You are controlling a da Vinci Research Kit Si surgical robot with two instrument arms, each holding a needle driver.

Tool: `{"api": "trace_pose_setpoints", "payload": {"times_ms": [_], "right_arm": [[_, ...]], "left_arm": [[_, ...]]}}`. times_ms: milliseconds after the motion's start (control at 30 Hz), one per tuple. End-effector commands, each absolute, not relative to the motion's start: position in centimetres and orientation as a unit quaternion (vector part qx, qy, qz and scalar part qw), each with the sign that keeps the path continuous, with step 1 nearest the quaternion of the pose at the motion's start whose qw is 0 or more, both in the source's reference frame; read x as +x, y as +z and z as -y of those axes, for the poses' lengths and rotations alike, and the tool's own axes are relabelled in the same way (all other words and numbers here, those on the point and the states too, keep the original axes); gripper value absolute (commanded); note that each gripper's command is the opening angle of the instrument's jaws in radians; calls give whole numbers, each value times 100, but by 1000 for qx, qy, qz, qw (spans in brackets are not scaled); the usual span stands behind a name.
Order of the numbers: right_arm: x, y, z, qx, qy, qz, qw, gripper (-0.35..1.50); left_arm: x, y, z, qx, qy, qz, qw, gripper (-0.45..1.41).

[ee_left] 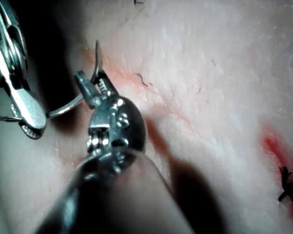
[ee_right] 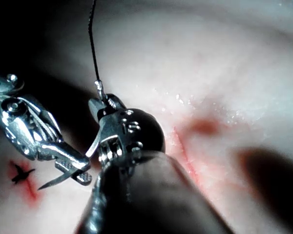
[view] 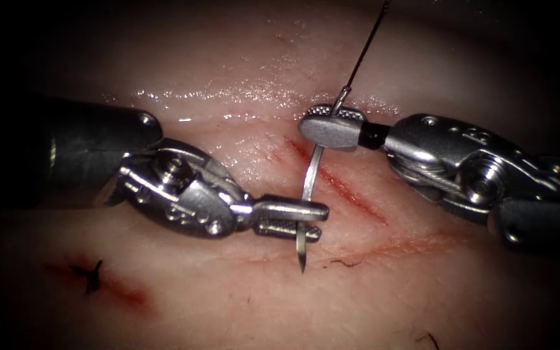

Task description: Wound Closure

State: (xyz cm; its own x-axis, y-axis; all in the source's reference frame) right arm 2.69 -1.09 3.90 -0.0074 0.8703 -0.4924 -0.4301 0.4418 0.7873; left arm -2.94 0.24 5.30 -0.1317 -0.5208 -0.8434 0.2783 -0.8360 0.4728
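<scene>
Needle (view: 310, 178) clear of tissue (view: 241, 58), above cut (view: 351, 194); between left tool's parted jaws near point, clamped near swaged end by right tool (view: 332, 123), thread (view: 367, 42) trailing upward. Seemingly mid-handover; calls for secure single grip.

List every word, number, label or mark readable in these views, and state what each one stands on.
Nothing here can be read for certain.
Right tool, shut on the needle near its thread end: small raised marks on its wrist housing, too blurred to read.
Same housing in the right wrist view: engraved characters, unreadable.
Left tool, open around the needle near its tip: none.
Tissue: none.
</scene>
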Motion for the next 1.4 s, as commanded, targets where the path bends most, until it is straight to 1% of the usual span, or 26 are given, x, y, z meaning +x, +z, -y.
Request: {"api": "trace_pose_setpoints", "payload": {"times_ms": [33, 200, 267, 300, 333, 367, 433, 600, 667, 700, 867, 1100, 1200, 1267, 1400], "right_arm": [[278, 393, 109, 213, 482, -521, 671, -35], [278, 393, 109, 236, 465, -532, 667, -35], [278, 392, 110, 242, 453, -546, 662, 21], [278, 392, 110, 242, 452, -551, 659, 71], [278, 392, 110, 242, 452, -553, 657, 91], [278, 392, 110, 241, 452, -554, 656, 116], [278, 392, 110, 244, 449, -561, 652, 125], [277, 393, 111, 249, 440, -573, 645, 128], [276, 394, 113, 263, 450, -572, 633, 106], [276, 394, 114, 269, 457, -570, 628, 99], [277, 397, 115, 292, 485, -559, 606, 103], [277, 398, 115, 304, 499, -552, 595, 86], [280, 400, 118, 309, 500, -547, 596, 71], [281, 401, 119, 311, 501, -544, 597, 49], [283, 402, 120, 312, 503, -543, 596, 36]], "left_arm": [[-300, 535, -23, 603, -745, 101, 267, -45], [-296, 535, -26, 606, -743, 99, 267, -45], [-295, 535, -29, 603, -743, 103, 271, -45], [-295, 535, -30, 603, -744, 104, 269, -45], [-294, 535, -31, 602, -744, 107, 271, -45], [-293, 535, -33, 601, -742, 116, 273, -45], [-292, 534, -34, 604, -739, 124, 272, -45], [-287, 531, -37, 606, -734, 143, 272, -45], [-286, 530, -40, 598, -736, 159, 276, -45], [-286, 530, -40, 595, -736, 163, 279, -45], [-289, 525, -36, 596, -720, 188, 303, -45], [-290, 521, -34, 598, -709, 199, 317, -45], [-290, 520, -34, 598, -708, 201, 319, -45], [-290, 520, -34, 597, -708, 201, 318, -45], [-291, 519, -34, 597, -709, 201, 318, -45]]}}
